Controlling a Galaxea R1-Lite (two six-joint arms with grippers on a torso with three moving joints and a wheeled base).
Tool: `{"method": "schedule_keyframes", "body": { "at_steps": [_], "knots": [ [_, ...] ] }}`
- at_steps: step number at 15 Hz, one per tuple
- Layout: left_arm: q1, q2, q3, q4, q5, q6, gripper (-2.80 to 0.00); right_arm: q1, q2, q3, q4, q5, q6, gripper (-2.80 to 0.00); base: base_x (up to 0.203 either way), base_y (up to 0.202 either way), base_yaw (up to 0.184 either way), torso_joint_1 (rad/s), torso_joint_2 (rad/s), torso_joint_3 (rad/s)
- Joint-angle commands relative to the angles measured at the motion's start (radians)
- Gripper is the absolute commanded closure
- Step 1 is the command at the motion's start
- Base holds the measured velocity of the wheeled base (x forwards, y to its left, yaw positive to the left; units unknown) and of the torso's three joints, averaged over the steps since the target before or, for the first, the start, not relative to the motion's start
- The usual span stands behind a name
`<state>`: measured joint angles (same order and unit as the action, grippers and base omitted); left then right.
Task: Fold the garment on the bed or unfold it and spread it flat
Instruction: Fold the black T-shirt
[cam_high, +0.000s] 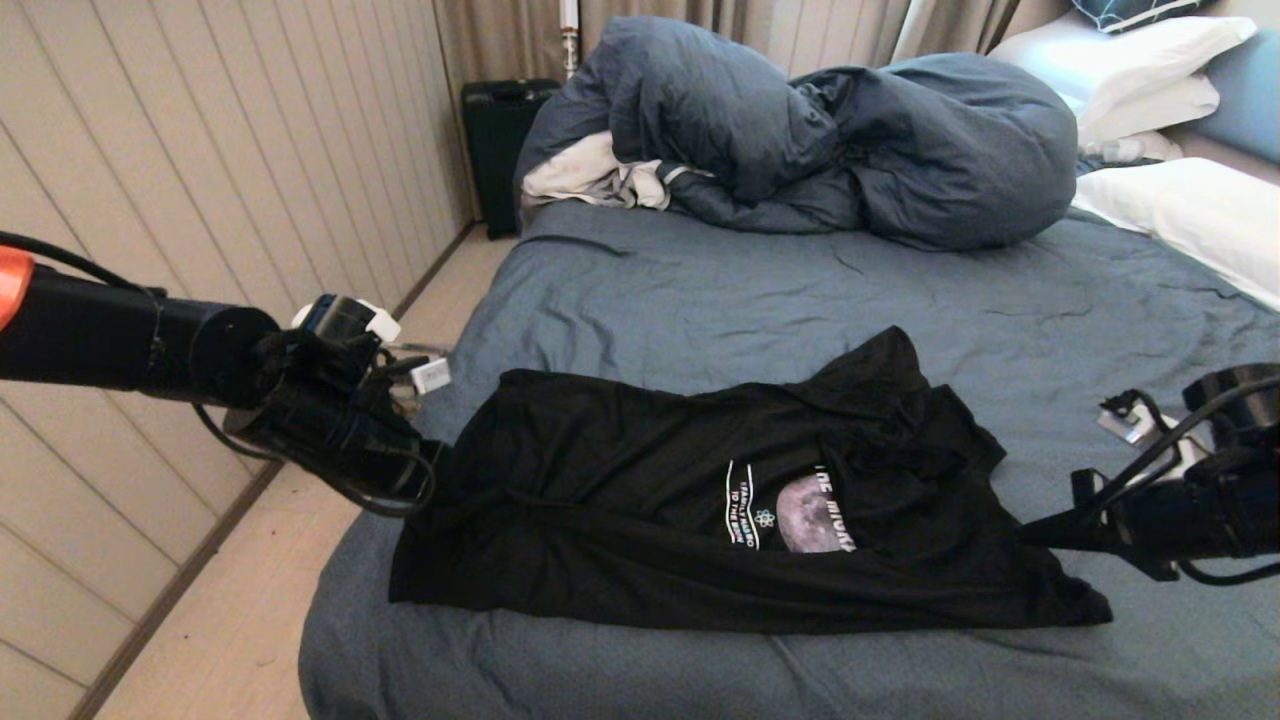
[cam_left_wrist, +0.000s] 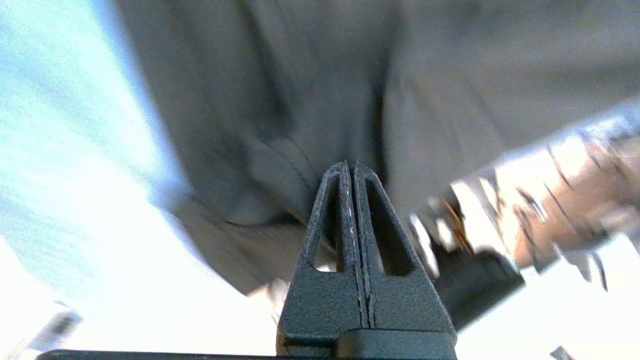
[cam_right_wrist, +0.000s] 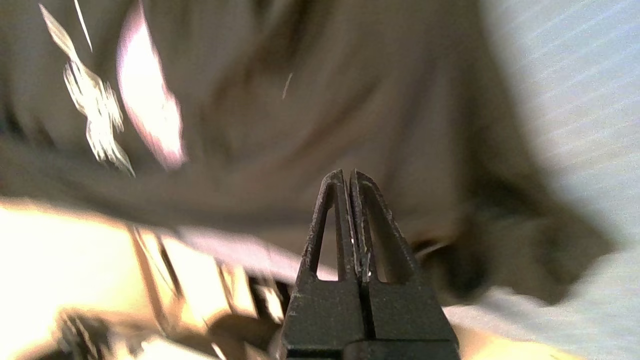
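Observation:
The garment, a black T-shirt, lies rumpled and partly folded over on the near part of the bed, its moon print half covered by a fold. My left gripper is at the shirt's left edge, shut, with fabric pinched between its fingers. In the left wrist view its tips point at the garment. My right gripper is at the shirt's right edge, also shut. Its tips face the garment with fabric pinched between them.
A bulky dark-blue duvet and a white cloth are heaped at the far side of the bed. White pillows lie at the right. A black case stands by the panelled wall, and floor runs along the bed's left edge.

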<state>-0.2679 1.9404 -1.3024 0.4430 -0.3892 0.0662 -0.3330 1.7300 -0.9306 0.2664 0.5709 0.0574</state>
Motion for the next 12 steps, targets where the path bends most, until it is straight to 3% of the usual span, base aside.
{"method": "schedule_keyframes", "body": {
  "at_steps": [1,3,5,8,12],
  "knots": [
    [0.008,-0.069,0.117,-0.024,-0.039,0.0,0.0,0.035,-0.001,0.043,0.002,0.001,-0.032,0.0,0.0,0.0,0.0,0.0,0.0,0.0],
    [0.01,-0.117,0.203,-0.112,-0.065,-0.005,0.0,0.083,0.007,0.054,-0.001,-0.025,-0.028,0.0,0.0,0.0,0.0,0.0,0.0,0.0],
    [0.017,-0.151,0.24,-0.133,-0.072,-0.006,0.0,0.069,0.006,0.034,-0.048,-0.032,0.001,0.0,0.0,0.0,0.0,0.0,0.0,0.0],
    [0.08,-0.135,0.242,-0.153,-0.092,-0.006,0.0,-0.031,-0.024,0.016,-0.083,-0.052,-0.01,0.0,0.0,0.0,0.0,0.0,0.0,0.0],
    [0.084,-0.137,0.257,-0.156,-0.106,-0.005,0.0,-0.011,0.037,0.027,-0.085,-0.055,-0.025,0.0,0.0,0.0,0.0,0.0,0.0,0.0]
  ]
}}
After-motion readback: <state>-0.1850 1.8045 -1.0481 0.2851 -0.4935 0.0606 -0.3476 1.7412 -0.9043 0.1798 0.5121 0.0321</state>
